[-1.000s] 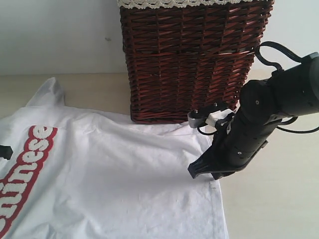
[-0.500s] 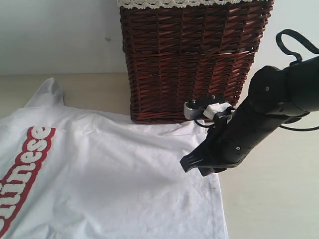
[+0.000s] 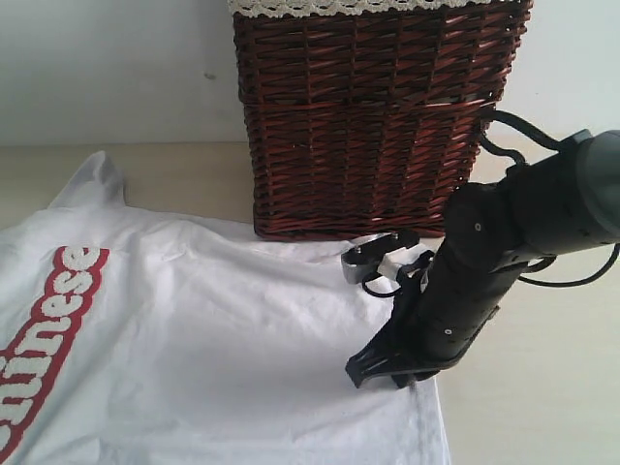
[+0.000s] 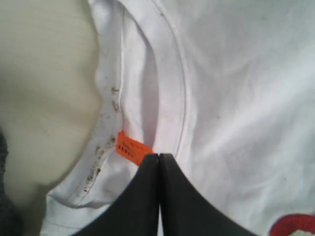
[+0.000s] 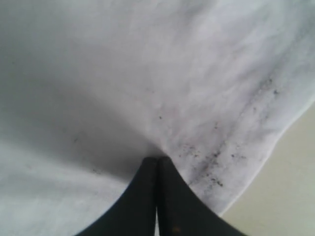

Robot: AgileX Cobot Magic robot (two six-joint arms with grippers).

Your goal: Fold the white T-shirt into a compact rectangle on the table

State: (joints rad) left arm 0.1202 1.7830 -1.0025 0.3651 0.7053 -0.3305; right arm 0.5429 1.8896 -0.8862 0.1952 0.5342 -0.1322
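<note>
White T-shirt (image 3: 194,339) lies spread flat, front up and unfolded, on the pale beige table (image 3: 542,407), with mild wrinkles. Fuzzy white lettering (image 3: 48,329) edged in red crosses the chest. Orange neck tag (image 4: 132,149) sits inside the collar. Dark specks soil the collar rim and the hem edge.

Closed fingers (image 5: 142,196) touch the white T-shirt (image 5: 123,73) beside its speckled hem (image 5: 246,142)

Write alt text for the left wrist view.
The left claw, black and shut, points at the collar of the white T-shirt, its tips right beside a small orange neck tag. The collar's edge is speckled with dark marks, the pale table shows beyond it, and a sliver of red lettering is visible.
</note>
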